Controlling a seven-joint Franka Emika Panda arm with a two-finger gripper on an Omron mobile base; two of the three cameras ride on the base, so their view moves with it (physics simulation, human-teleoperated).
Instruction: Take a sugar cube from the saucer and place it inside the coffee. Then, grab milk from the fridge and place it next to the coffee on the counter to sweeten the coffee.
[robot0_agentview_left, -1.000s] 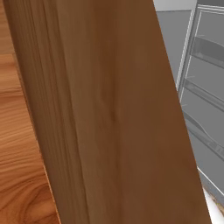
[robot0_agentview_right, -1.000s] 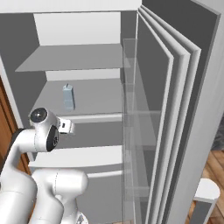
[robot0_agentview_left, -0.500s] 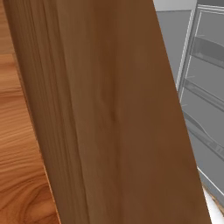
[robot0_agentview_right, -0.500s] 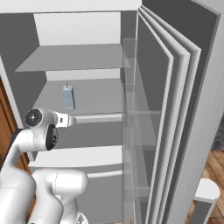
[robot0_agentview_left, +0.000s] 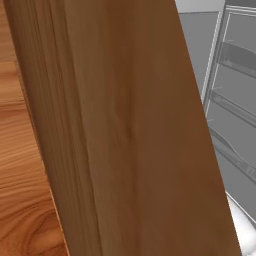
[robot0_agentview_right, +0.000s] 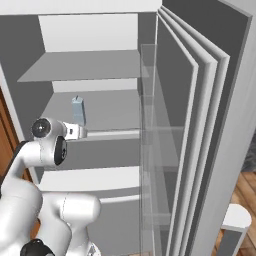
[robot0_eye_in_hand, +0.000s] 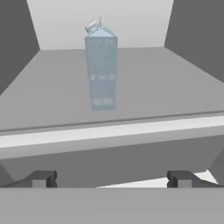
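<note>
Your tool (robot0_eye_in_hand: 112, 178) stood wide open and held nothing, short of the front edge of the fridge (robot0_agentview_right: 210, 115) shelf. The milk (robot0_eye_in_hand: 101, 65) stood upright on that shelf, well back from the edge, straight ahead of the tool.

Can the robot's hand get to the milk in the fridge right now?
Probably yes. The fridge door stands open, and the milk stands upright, alone on its shelf, straight ahead of the gripper. The jaws are wide open, and nothing sits between them and the carton. The hand is not yet at it.
</note>
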